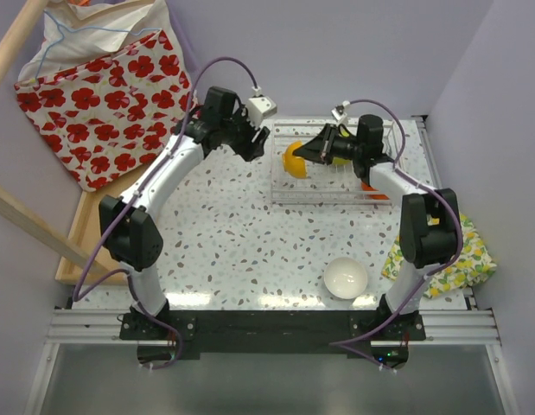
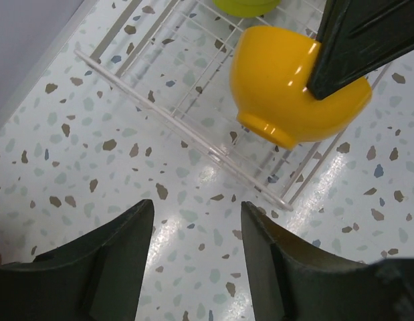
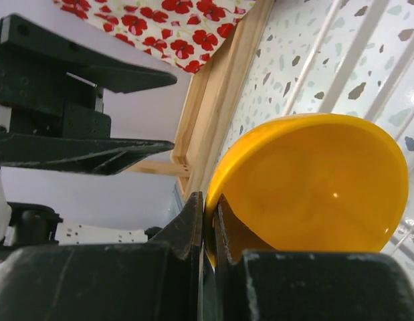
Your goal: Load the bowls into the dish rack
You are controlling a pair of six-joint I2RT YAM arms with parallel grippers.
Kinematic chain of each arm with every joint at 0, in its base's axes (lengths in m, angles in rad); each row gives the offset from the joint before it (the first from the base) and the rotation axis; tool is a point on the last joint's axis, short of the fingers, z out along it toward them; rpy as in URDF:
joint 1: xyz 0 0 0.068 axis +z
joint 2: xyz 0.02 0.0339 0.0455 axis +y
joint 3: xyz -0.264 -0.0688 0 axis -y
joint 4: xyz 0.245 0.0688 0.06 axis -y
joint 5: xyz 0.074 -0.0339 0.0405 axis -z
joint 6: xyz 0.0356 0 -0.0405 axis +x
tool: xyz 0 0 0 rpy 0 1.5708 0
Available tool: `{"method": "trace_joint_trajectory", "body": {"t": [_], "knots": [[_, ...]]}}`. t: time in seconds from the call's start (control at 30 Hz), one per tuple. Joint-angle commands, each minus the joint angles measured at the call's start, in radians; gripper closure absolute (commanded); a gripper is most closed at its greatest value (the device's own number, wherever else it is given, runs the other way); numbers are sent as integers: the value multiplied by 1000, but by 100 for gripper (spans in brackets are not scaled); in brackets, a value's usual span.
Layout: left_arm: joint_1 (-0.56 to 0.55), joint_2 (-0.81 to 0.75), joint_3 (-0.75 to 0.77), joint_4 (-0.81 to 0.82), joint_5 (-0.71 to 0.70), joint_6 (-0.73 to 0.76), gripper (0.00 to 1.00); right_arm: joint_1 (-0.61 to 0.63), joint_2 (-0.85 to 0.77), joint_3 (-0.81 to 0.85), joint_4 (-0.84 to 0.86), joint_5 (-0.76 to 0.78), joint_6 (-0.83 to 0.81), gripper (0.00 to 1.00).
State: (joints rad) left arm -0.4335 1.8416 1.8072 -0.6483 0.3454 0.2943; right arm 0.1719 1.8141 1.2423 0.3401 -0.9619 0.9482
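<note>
A: Where is the held bowl placed?

B: The orange-yellow bowl is pinched at its rim by the right gripper, whose jaws are closed down to the wall's thickness. It is hung over the left end of the dish rack.

A: Orientation?

B: It is tipped on edge. The foot is turned toward the left arm and the mouth back toward the right wrist. So the rack is judged to lie straight below the bowl, and a lowering into the wires is what is called for.

A: And the other arm?

B: The left gripper is held just beside the rack's left end, over the table. Its jaws are spread wide and nothing is held. The right arm is the one committed.

A: The rest of the bowls?

B: A white bowl is left on the table near the right arm's base. A red-orange bowl is seen in the rack, half covered by that arm. A lime green bowl is cut off at the top of the left wrist view.

A: Anything unclear?

B: Contact between the held bowl and the wires cannot be told. The rack's right half is masked by the arm.
</note>
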Motion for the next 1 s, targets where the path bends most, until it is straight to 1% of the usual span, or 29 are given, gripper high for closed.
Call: {"method": "trace_joint_trajectory", "body": {"t": [0.0,0.03,0.07,0.13,0.2,0.23,0.27,0.33,0.37,0.43,0.47,0.53,0.8,0.83,0.93,0.97], "knots": [[-22,50,76,52,44,-37,43,-25,17,-9,141,-31,116,100],[-33,59,76,55,38,-31,44,-29,24,-21,158,-29,141,100],[-37,70,80,58,27,-23,47,-35,30,-27,161,-28,146,100],[-50,99,89,64,23,-21,49,-40,37,-38,162,-28,146,100],[-57,129,113,64,21,-20,55,-54,56,-40,162,-26,152,100],[-60,139,121,65,20,-18,59,-58,63,-40,160,-24,156,100],[-63,146,136,67,15,-18,67,-64,70,-38,157,-24,156,100],[-71,166,149,73,12,-21,75,-71,91,-27,142,-32,156,100],[-73,171,161,76,7,-23,83,-74,97,-23,139,-38,155,100],[-79,191,175,78,3,-27,90,-74,111,-11,122,-50,140,100],[-80,199,187,79,1,-27,96,-75,114,-4,100,-54,127,100],[-88,211,195,84,-3,-29,98,-75,122,0,59,-63,104,100],[-99,231,210,91,-6,-38,100,-87,131,-33,40,-75,87,100],[-102,231,210,91,-6,-38,100,-92,129,-29,5,-72,60,96],[-106,231,208,88,-6,-37,100,-104,137,-4,-106,-63,-18,93],[-106,229,205,88,-8,-37,100,-107,145,0,-128,-61,-31,86]]}}
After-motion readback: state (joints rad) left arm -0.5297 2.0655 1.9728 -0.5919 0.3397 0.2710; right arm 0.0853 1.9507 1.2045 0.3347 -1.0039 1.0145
